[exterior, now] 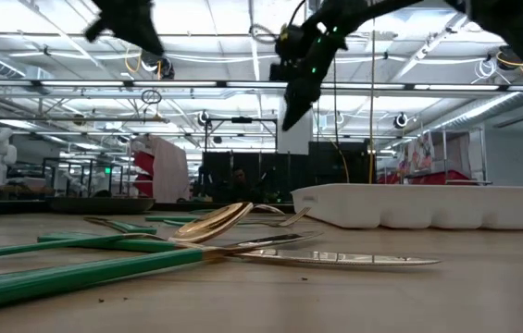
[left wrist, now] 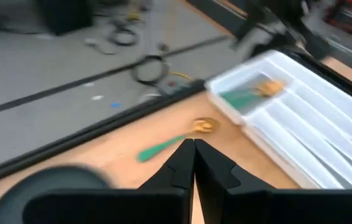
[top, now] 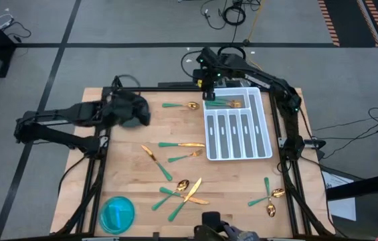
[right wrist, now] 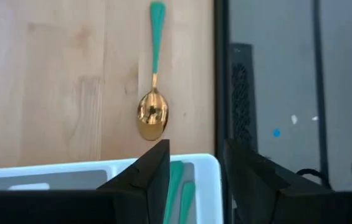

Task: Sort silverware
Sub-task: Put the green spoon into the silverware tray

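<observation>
Closest to the low camera, teal-handled cutlery [exterior: 94,259] lies across the wooden table [top: 128,171], with a gold spoon bowl [exterior: 213,220] and a knife blade [exterior: 335,258] at the centre of that frame and the white tray [exterior: 428,205] at right. From above, the silverware is scattered: a spoon [top: 180,106] sits upper centre just left of the tray [top: 238,126], a knife [top: 182,144] and a fork [top: 185,156] lie mid-frame, another knife [top: 156,161] runs diagonally left of them, a crossed pile [top: 180,191] sits lower centre, and two spoons [top: 269,195] lie lower right. Some pieces [top: 227,103] already rest in the tray's top cross compartment. A blue bowl [top: 117,213] sits lower left. The right gripper [top: 209,94] hangs over the tray's upper left corner, its fingers [right wrist: 154,168] parted and nothing between them; its wrist view shows that lone spoon [right wrist: 153,106] beyond the tray rim [right wrist: 207,163]. The left gripper [left wrist: 194,163] hovers at the left of the table, its fingers pressed together and empty, pointing toward the same spoon [left wrist: 174,141] and the tray [left wrist: 300,124].
</observation>
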Robot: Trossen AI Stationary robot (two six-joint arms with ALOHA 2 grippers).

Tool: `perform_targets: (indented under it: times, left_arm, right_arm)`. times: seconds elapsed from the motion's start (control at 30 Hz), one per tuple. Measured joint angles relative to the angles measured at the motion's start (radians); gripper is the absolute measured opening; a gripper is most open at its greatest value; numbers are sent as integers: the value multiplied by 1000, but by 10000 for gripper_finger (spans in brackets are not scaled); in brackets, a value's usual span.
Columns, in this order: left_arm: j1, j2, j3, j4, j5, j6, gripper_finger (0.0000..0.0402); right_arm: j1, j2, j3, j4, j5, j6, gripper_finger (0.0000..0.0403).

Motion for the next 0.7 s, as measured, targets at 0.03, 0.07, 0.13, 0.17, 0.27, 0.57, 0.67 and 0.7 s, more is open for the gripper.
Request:
perform_targets:
  times: [0.03,0.07,0.13,0.17,0.27,0.57,0.67,0.7]
  left_arm:
    - [34,15,0,50,65,60,17]
    - [70,29,0,93,126,110,17]
    - [144,55,0,153,241,186,17]
    - [185,69,0,174,292,213,17]
    - [306,110,0,208,464,291,17]
    - [572,284,0,318,854,463,17]
    - [607,348,0,358,904,527,19]
    - [614,368,5,357,919,546,21]
  right_arm:
    - [2,-18,0,-5,0,7,144]
    - [4,-35,0,-11,0,16,144]
    - [7,-69,0,-39,1,23,144]
    - [8,-88,0,-57,1,24,144]
    - [13,-146,0,-108,1,43,144]
    - [40,-287,0,-240,5,119,144]
    - [52,-317,0,-284,7,136,144]
    - [55,-327,0,-299,7,145,144]
